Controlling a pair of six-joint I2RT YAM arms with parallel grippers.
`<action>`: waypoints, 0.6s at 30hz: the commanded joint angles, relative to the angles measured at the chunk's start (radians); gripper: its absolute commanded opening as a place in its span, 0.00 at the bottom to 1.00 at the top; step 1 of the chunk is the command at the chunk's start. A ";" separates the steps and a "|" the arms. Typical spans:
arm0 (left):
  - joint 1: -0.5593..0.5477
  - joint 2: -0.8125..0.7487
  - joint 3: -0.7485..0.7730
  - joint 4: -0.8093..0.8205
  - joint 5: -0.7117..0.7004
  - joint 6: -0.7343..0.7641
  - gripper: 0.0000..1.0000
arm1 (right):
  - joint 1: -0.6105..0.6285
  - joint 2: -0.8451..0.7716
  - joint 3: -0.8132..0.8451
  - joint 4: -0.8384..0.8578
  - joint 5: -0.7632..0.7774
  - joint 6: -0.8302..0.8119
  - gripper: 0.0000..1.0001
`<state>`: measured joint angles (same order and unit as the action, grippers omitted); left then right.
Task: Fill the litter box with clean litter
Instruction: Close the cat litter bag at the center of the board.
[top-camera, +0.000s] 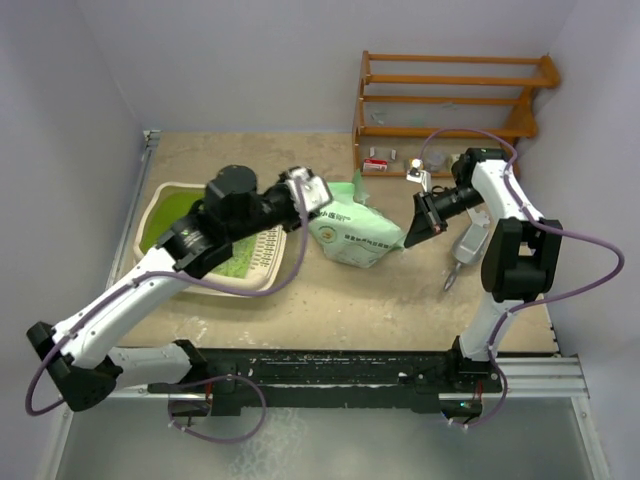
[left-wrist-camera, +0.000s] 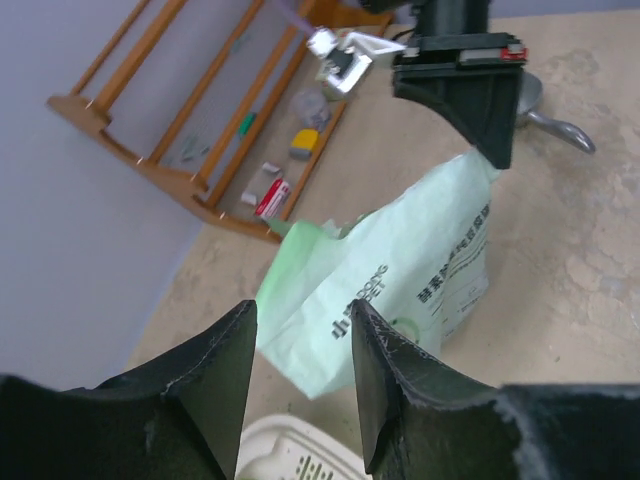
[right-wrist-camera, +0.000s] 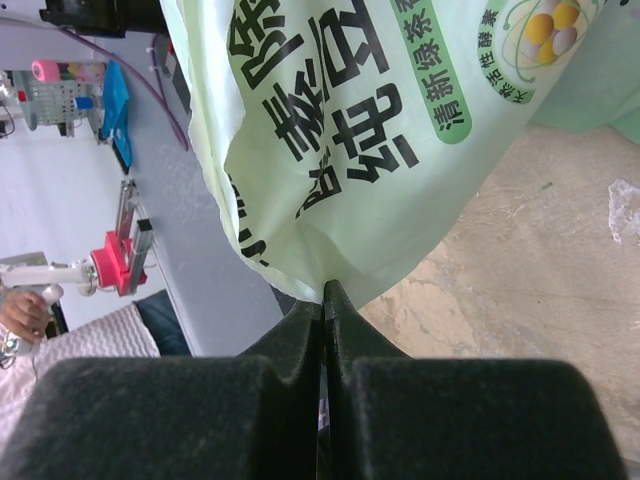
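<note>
The litter box (top-camera: 158, 205) is a cream tray with a green inside and a slotted grille (top-camera: 264, 250). It lies at the left under my left arm, and its cream corner shows in the left wrist view (left-wrist-camera: 290, 455). The light green printed bag (top-camera: 355, 235) lies on the table just right of it. My left gripper (top-camera: 323, 193) is open and empty, hovering by the bag's left upper end (left-wrist-camera: 400, 270). My right gripper (top-camera: 411, 238) is shut on the bag's right edge (right-wrist-camera: 380, 130), pinching the plastic. I cannot make out loose litter granules.
A shiny metal scoop (top-camera: 463, 247) lies right of the bag, beside the right arm; it also shows in the left wrist view (left-wrist-camera: 555, 125). A wooden rack (top-camera: 450, 95) with small items stands at the back right. Walls close in on the left, the back and the right.
</note>
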<state>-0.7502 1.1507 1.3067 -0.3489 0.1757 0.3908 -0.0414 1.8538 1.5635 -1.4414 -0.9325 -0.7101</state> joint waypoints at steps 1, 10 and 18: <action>-0.119 0.110 -0.020 0.064 -0.046 0.226 0.41 | 0.006 -0.031 0.043 -0.126 0.020 0.016 0.00; -0.136 0.269 -0.002 0.022 0.028 0.485 0.43 | 0.008 -0.019 0.103 -0.128 0.118 0.028 0.00; -0.135 0.393 0.085 -0.042 0.071 0.560 0.46 | 0.017 -0.045 0.077 -0.130 0.149 0.015 0.00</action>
<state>-0.8860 1.5085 1.3262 -0.3904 0.2043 0.8692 -0.0250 1.8542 1.6344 -1.4593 -0.8326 -0.6994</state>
